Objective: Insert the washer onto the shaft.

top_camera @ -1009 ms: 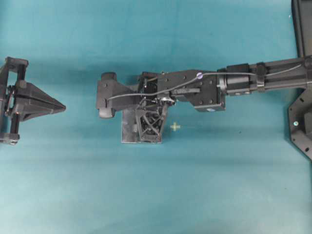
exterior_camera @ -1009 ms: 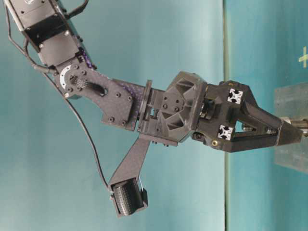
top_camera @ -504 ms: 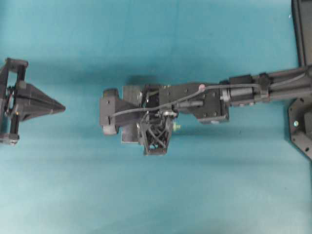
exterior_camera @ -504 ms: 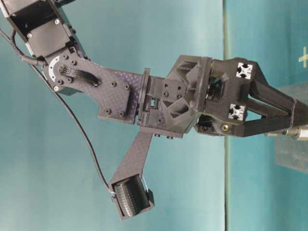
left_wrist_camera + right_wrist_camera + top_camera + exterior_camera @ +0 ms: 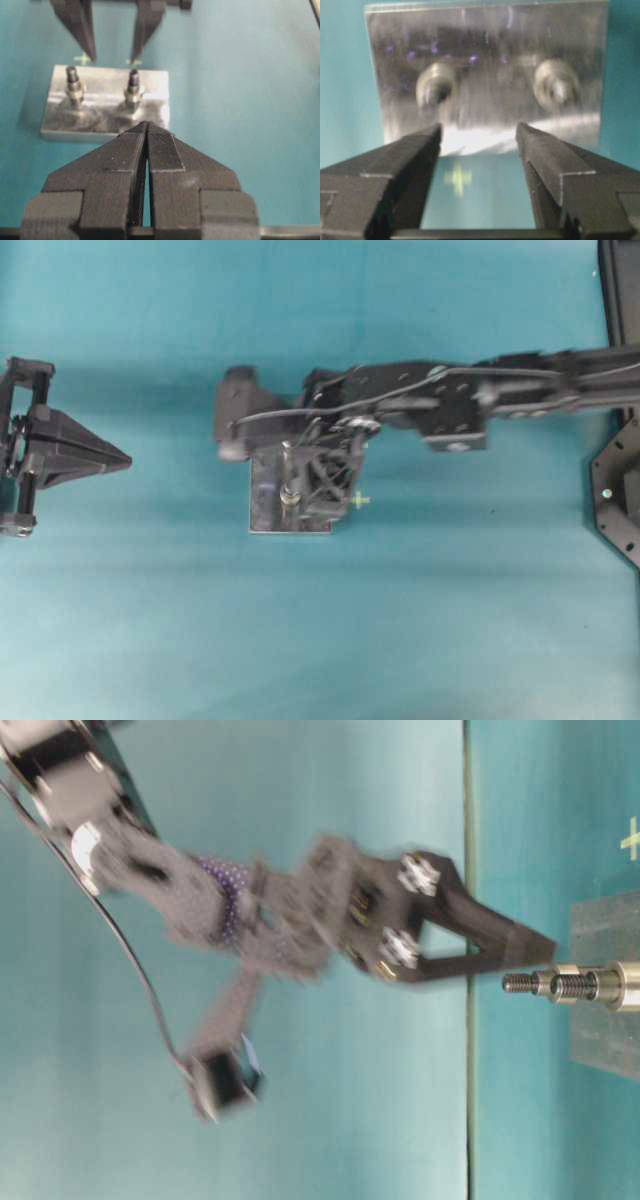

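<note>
My right fingers (image 5: 405, 155) hung released, empty, above the plate (image 5: 265, 515) mid-bench; my left fingers (image 5: 125, 160) were clenched on nothing. The washer (image 5: 133, 93) seemed seated on the shaft (image 5: 133, 77), so lifting straight off seemed wise.

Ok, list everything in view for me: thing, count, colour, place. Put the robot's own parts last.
Metal plate: one, silver, on the table near the middle, under the right arm.
Threaded shafts: two, silver, standing upright side by side on the plate, each with a collar at its base.
Cross marks: two seen from the left wrist, pale yellow, on the table just beyond the plate's far edge.
Table: one, teal covering.
Left hand: one, black, at the left edge of the table, fingers shut and empty, pointing at the plate.
Right hand: one, black, above the plate, fingers apart with nothing between them; blurred in the outside views.
</note>
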You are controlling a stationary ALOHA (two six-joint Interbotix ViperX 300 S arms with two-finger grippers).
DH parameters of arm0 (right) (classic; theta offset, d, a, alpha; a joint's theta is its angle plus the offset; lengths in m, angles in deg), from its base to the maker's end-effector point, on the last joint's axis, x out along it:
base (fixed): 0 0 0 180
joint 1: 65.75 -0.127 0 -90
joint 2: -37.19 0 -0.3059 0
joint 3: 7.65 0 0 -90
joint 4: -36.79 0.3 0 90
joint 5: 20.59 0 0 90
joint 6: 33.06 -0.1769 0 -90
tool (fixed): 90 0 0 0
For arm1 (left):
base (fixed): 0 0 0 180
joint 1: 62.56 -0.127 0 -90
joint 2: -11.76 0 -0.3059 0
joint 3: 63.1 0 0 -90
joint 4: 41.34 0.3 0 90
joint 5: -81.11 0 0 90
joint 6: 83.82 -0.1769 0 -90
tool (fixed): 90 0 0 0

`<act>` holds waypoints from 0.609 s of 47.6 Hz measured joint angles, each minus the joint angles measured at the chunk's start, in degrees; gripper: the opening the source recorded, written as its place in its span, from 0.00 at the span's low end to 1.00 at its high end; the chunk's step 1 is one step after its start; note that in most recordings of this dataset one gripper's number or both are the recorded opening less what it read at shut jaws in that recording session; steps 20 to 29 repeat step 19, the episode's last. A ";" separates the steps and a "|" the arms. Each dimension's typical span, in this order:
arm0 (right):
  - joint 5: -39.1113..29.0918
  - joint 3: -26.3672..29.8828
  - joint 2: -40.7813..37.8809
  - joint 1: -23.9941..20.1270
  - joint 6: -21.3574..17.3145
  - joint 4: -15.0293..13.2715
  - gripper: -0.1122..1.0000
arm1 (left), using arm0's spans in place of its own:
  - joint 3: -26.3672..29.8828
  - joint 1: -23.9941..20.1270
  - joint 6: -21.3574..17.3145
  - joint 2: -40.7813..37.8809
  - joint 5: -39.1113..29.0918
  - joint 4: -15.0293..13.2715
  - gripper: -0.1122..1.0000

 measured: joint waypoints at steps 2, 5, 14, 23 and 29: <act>0.18 -1.05 1.05 0.00 0.09 0.00 0.69 | -0.18 0.00 0.79 0.00 0.00 0.00 0.10; 0.97 -3.60 3.08 -0.09 0.09 0.00 0.69 | -0.62 0.09 2.20 0.00 0.00 -0.09 0.10; 7.73 -11.25 10.02 -0.09 0.00 0.18 0.69 | -1.67 0.70 5.80 0.18 -0.09 -0.09 0.10; 13.80 -15.73 14.59 -0.09 -0.44 0.18 0.69 | -1.85 0.79 5.80 0.44 0.00 -0.09 0.10; 13.80 -15.73 14.59 -0.09 -0.44 0.18 0.69 | -1.85 0.79 5.80 0.44 0.00 -0.09 0.10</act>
